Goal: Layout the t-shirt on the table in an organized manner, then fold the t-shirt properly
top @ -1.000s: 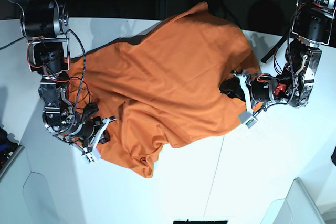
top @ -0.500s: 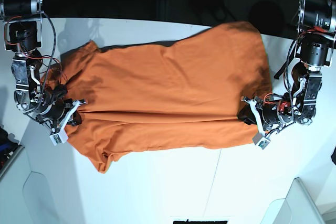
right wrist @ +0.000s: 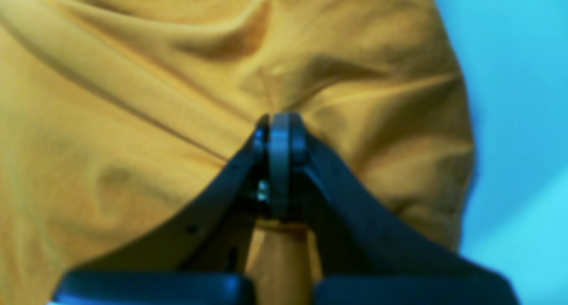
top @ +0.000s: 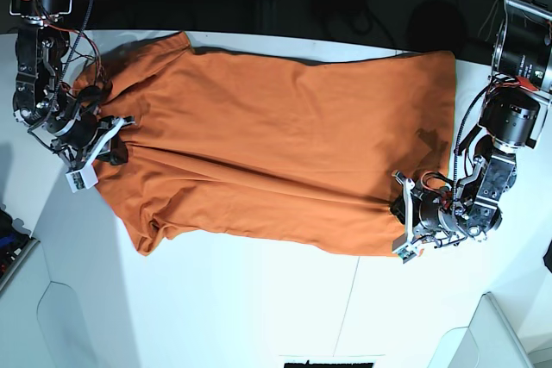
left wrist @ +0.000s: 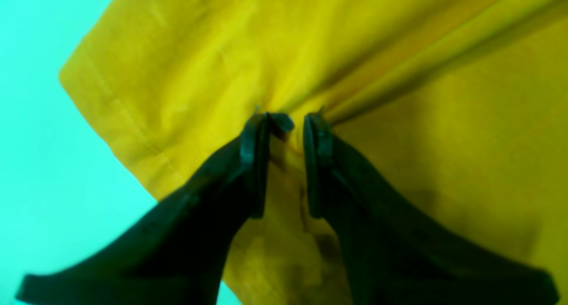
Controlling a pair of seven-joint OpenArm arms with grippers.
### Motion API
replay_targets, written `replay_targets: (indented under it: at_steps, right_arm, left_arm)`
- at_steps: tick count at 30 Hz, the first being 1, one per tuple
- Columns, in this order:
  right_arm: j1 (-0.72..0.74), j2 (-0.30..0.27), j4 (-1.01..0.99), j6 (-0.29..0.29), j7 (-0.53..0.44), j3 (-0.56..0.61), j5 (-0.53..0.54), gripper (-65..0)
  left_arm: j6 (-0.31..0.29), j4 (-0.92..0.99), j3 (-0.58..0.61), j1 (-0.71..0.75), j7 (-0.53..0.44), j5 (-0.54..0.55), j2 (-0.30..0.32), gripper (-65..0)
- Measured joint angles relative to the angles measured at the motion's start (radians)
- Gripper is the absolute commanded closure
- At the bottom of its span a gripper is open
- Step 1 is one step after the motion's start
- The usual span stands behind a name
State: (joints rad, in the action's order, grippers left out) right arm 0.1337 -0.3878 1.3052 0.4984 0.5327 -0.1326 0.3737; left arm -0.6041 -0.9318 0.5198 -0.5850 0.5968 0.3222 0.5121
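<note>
T-shirt, orange, spread wide across white table, reaching from 9 o'clock to 3 o'clock in base view. Long top edge up near 12 o'clock, beside dark back edge of table. Sleeve poking down near 7 o'clock. Soft folds running along lower half of cloth.

Left gripper at about 4 o'clock in base view, low on cloth near bottom corner. From left wrist view, left gripper with jaws narrow, small gap between them, bunch of t-shirt pinched in that gap, tight folds fanning out from tips toward 2 o'clock. Stitched hem showing toward 9 o'clock, bare table past it.

Right gripper at about 9 o'clock in base view, at far end of cloth. From right wrist view, right gripper with jaws pressed tight together, nipping t-shirt at tips, wrinkles pulling toward pinch. Picture blurry. Table showing toward 3 o'clock.
</note>
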Motion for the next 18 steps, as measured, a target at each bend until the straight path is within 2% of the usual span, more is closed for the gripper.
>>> replay_targets:
  at_steps: [2, 5, 8, 10, 12, 14, 18]
  right_arm:
    - [0.016, 0.0, 0.0, -0.001, 0.006, -0.022, 0.004, 0.0]
    - [0.066, -0.001, -0.001, -0.005, 0.006, -0.071, 0.048, -0.5]
    - [0.14, 0.0, 0.0, -0.02, -0.001, -0.098, 0.082, -19.3]
    - [0.19, 0.008, -0.003, -0.1, -0.004, -0.1, 0.065, -25.4]
    - [0.247, 0.023, -0.044, -0.137, -0.009, -0.102, 0.001, -27.0]
    - [0.302, 0.039, -0.129, -0.155, -0.058, -0.102, -0.03, -27.0]
    - [0.426, 0.073, -0.375, -0.154, -0.139, -0.084, -0.087, -27.0]
  left_arm:
    - [0.045, -0.041, -0.007, 0.005, 0.011, 0.024, 0.006, -16.4]
    - [0.055, -0.134, -0.037, 0.002, 0.073, 0.113, 0.025, -16.4]
    - [0.048, -0.217, -0.043, -0.006, 0.145, 0.185, 0.037, -16.4]
    - [0.035, -0.246, -0.042, 0.003, 0.171, 0.246, 0.041, -16.4]
    - [0.035, -0.263, -0.042, 0.029, 0.195, 0.28, 0.042, -16.4]
    - [0.027, -0.281, -0.042, 0.063, 0.2, 0.301, 0.041, -16.4]
    - [0.011, -0.309, -0.041, 0.121, 0.198, 0.313, 0.036, -16.4]
